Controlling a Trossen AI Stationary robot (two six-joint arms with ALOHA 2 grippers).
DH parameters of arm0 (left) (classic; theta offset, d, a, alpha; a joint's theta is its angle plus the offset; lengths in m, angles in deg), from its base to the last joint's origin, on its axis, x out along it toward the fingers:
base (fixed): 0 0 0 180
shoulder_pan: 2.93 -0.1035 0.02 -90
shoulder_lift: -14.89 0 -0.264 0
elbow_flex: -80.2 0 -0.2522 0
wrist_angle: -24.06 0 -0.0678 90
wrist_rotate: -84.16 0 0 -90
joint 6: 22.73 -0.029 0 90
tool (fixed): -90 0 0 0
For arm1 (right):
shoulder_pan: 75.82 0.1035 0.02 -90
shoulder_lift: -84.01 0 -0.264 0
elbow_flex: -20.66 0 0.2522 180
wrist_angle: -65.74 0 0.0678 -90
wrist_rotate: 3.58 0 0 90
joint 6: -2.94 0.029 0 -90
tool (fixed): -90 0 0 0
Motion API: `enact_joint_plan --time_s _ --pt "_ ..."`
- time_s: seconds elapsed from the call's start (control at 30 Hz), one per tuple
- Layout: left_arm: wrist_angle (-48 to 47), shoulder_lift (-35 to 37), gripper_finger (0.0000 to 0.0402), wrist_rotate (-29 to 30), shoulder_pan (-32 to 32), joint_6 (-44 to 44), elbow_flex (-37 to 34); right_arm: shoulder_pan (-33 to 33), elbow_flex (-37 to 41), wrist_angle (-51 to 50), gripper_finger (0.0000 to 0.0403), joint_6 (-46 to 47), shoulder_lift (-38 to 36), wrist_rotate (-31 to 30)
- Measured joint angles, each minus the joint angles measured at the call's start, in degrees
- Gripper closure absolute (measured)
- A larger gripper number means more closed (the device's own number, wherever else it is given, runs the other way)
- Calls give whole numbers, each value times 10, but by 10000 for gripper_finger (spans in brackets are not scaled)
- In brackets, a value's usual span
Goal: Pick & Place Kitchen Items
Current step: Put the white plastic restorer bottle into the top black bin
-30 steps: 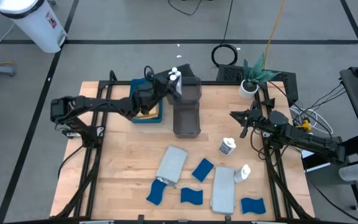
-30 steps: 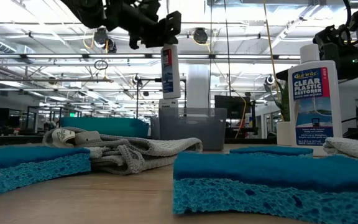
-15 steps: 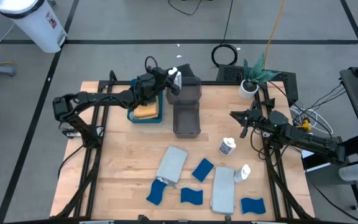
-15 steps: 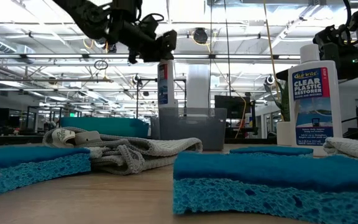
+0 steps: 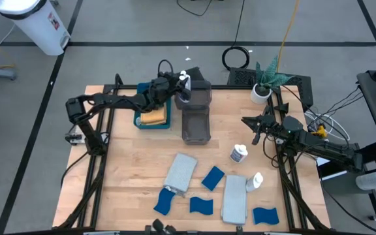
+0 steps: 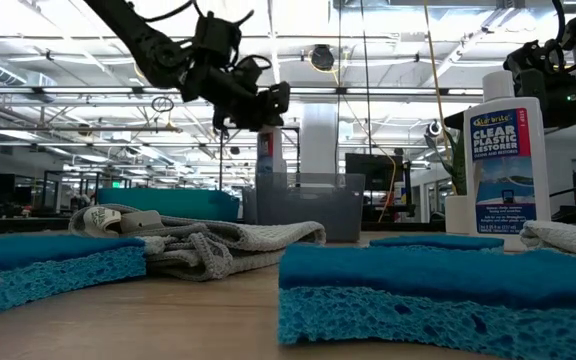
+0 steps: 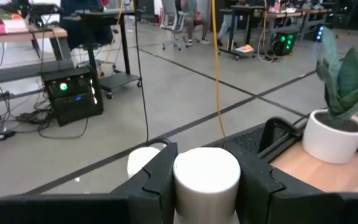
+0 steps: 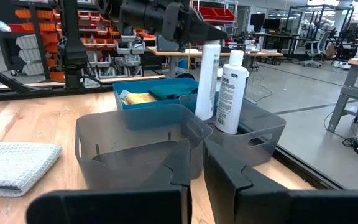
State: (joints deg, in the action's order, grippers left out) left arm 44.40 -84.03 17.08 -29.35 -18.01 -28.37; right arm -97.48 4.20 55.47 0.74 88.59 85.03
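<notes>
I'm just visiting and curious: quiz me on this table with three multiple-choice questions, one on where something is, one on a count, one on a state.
1. Where is the bottle held by the left gripper?
A. over the far grey bin
B. on the sponges
C. beside the plant

2. How many blue sponges lie on the table?
A. two
B. four
C. six

3. The right gripper is:
A. gripping a cloth
B. shut, holding nothing
C. wide open

Answers: 1 A, the held bottle hangs in the far grey bin; 2 B, four sponges show from above; 3 B, its fingers meet, empty.
</notes>
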Motion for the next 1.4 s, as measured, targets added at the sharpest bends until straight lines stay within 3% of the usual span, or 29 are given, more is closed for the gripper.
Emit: enact_joint_plan --time_s 0.47,0.63,1.03,1.4 --pt "-10 -22 284 -12 1 3 0 0 0 0 383 0 0 0" --pt "-8 -28 284 -40 -2 1 0 0 0 0 383 0 0 0" --pt "67 -87 284 -50 -2 -14 1 0 0 1 383 0 0 0" --pt "65 -85 284 -50 2 -33 1 0 0 1 383 0 0 0"
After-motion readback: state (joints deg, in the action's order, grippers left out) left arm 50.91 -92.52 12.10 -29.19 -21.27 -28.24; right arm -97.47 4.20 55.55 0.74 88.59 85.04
